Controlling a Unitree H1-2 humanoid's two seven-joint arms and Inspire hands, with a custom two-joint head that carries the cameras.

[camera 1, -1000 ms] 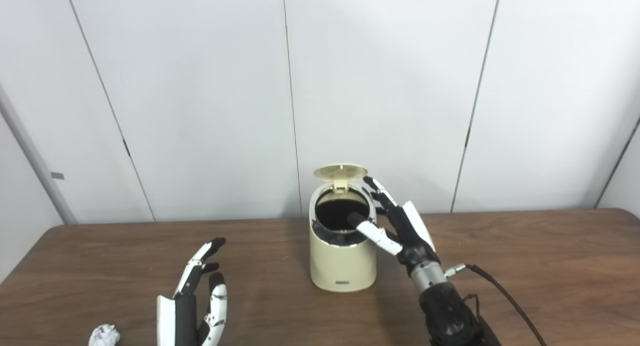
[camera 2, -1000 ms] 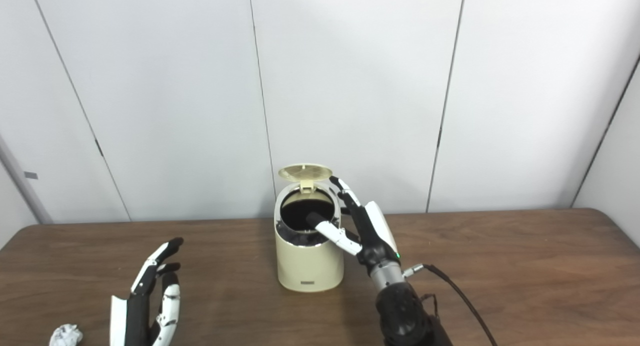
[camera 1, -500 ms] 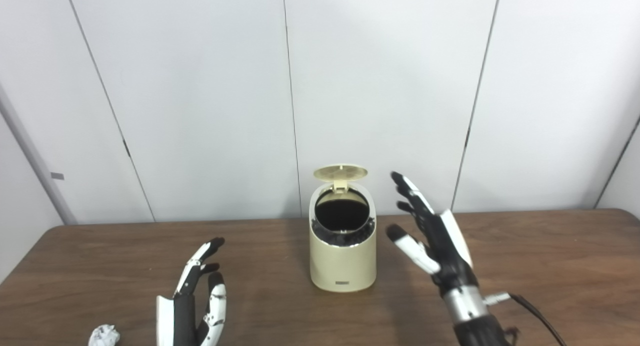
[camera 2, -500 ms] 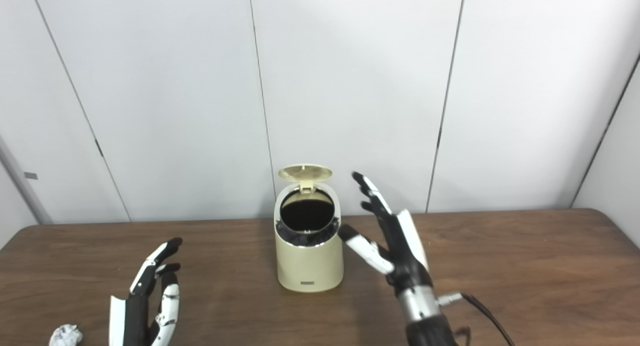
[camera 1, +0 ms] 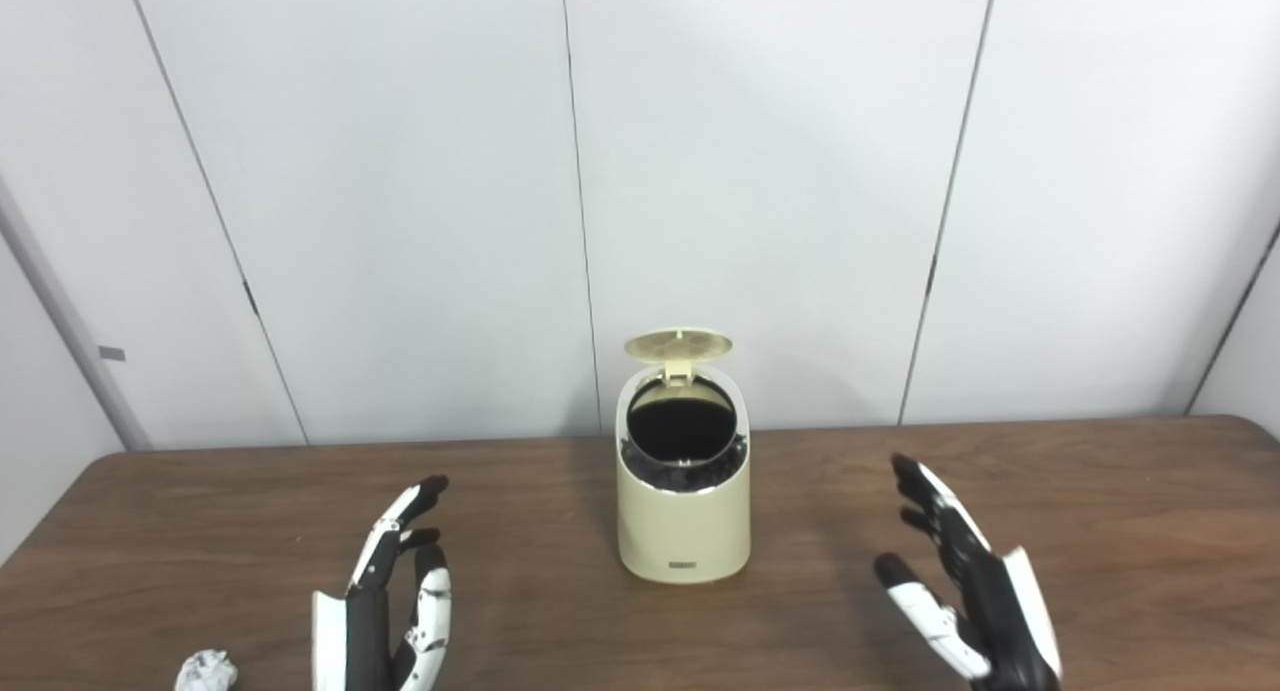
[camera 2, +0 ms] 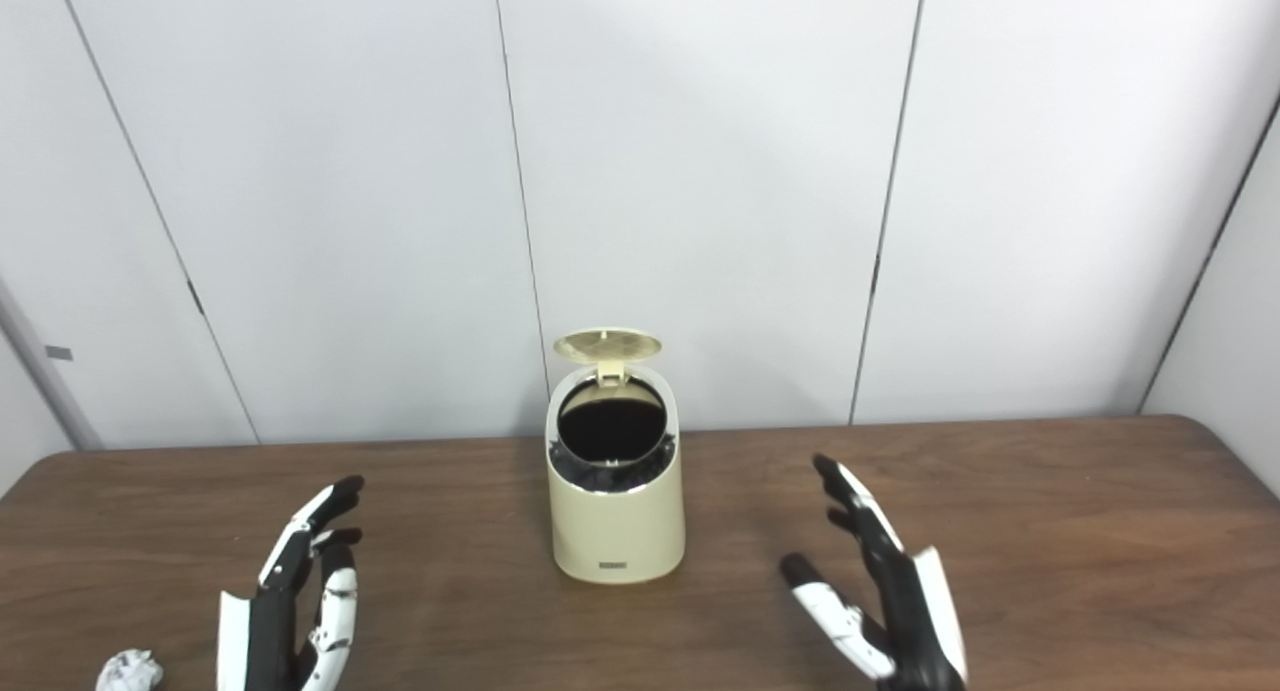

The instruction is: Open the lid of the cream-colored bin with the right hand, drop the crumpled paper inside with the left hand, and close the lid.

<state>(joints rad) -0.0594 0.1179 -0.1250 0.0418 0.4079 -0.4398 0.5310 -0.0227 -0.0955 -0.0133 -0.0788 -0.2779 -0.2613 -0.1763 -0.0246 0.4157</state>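
The cream-colored bin (camera 1: 683, 516) stands at the middle of the brown table, its round lid (camera 1: 678, 345) tipped up at the back and the dark inside showing. A crumpled white paper ball (camera 1: 206, 670) lies at the table's near left edge. My left hand (camera 1: 385, 611) rests open just right of the paper, fingers apart, not touching it. My right hand (camera 1: 965, 596) hovers open at the near right, well clear of the bin, holding nothing.
The wooden table (camera 1: 1100, 511) runs the full width of the view, with a white panelled wall (camera 1: 760, 171) right behind the bin. Only the bin, the paper and both hands are on or over the table.
My right hand has pulled back from the bin's rim, moving right and toward the near edge. The lid stays up. The left hand and the paper have not moved.
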